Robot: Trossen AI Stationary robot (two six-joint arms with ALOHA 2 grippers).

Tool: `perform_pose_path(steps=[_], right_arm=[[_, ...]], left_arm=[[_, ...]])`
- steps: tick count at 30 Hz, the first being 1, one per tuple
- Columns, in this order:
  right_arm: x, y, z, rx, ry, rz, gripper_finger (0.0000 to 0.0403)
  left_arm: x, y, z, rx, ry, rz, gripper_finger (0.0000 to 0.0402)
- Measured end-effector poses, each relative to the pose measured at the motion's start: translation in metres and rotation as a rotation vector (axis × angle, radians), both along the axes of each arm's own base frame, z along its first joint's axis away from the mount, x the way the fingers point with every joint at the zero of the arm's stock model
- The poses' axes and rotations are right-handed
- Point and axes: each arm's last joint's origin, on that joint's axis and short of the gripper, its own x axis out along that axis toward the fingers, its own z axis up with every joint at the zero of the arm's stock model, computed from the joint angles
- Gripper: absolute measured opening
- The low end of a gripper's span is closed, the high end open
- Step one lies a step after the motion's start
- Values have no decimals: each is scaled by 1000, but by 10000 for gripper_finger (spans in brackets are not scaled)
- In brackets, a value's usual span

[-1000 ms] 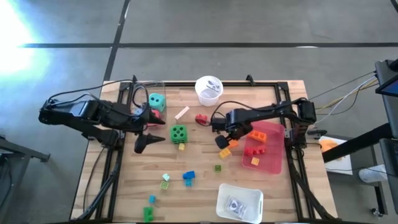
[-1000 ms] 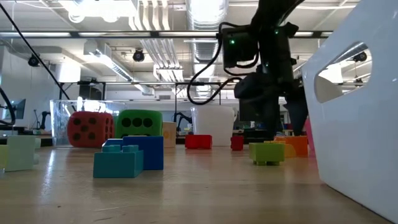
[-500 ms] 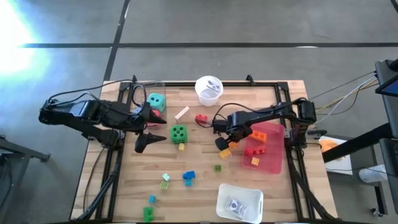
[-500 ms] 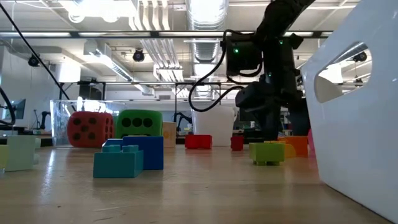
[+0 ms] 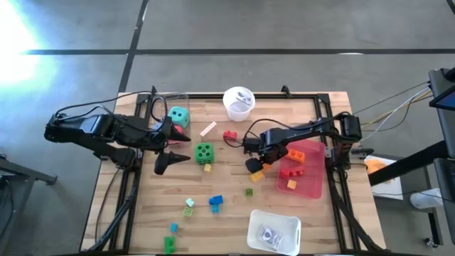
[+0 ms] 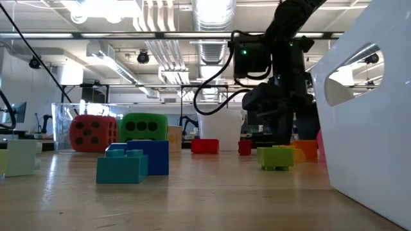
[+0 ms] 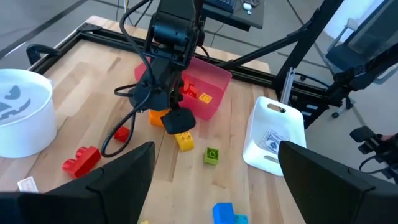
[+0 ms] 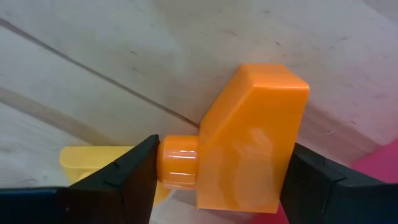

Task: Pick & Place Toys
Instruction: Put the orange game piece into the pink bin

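Toy bricks and dice lie scattered on the wooden table (image 5: 227,213). My right gripper (image 5: 256,163) points down at an orange brick (image 8: 249,137) that lies beside a yellow brick (image 5: 257,175), close to the pink tray (image 5: 311,181), and is shut on it. My left gripper (image 5: 173,148) hangs open above the table's left side, near the green die (image 5: 204,152), holding nothing. The teal die (image 5: 179,116) and the red die (image 6: 93,133) stand at the far left. My right gripper pinches the orange brick between its two fingers, coming from above and pointing down. One finger is on the brick's round stud (image 8: 176,163), the other on the opposite face (image 8: 281,171). The brick lies on its side, with its stud pointing sideways.
A white cup (image 5: 239,102) stands at the far edge and a white bin (image 5: 274,231) at the near edge. The pink tray holds red and orange bricks. A red brick (image 5: 230,135), a small green one (image 5: 249,192) and a blue one (image 5: 215,203) lie loose mid-table.
My right gripper has sunk a little toward the orange brick beside the pink tray. The bricks and dice lie where they were.
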Motion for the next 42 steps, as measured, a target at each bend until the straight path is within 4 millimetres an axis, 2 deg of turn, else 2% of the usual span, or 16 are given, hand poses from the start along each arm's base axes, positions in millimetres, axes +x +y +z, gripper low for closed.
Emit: perform_pose_path(steps=[24, 42], right_arm=[[1, 7, 1, 40, -8, 56, 251], [2, 11, 1, 107, -7, -3, 251]], left_arm=[[0, 0, 0, 7, 4, -3, 342], [0, 0, 0, 7, 4, -3, 342]])
